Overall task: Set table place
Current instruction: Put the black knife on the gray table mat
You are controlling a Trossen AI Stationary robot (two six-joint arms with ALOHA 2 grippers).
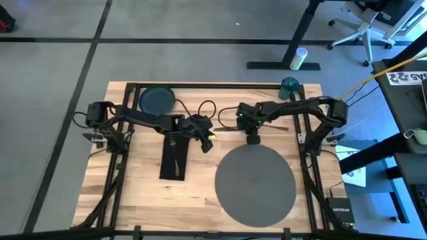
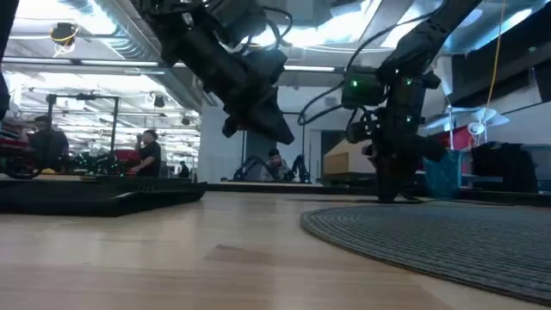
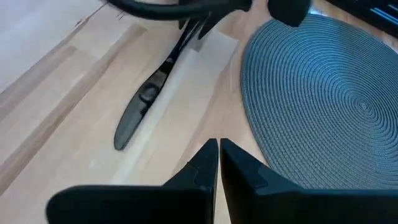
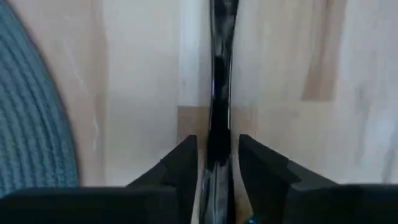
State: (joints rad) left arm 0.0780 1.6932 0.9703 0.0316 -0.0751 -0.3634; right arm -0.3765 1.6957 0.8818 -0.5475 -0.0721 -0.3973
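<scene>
Round grey woven placemat [image 1: 255, 183] lies flat on the pale butcher-block wooden table [image 1: 140, 193], nothing on it. Right gripper [image 4: 217, 158] points straight down just beyond the placemat's far edge, fingers [image 4: 183, 163] straddling a slim dark shiny metal utensil [image 4: 219, 93]; contact can't be confirmed, and which utensil it is can't be told. Utensil lies flat, long axis running left-right. Left gripper [image 3: 219, 163] hangs left of the placemat, fingers pressed together, empty. Black rectangular napkin [image 1: 175, 155] further left, long axis front-to-back. Dark blue-grey round plate [image 1: 157, 100] sits empty at far-left of the placemat; small teal cup [image 1: 289, 86] at far-right.
</scene>
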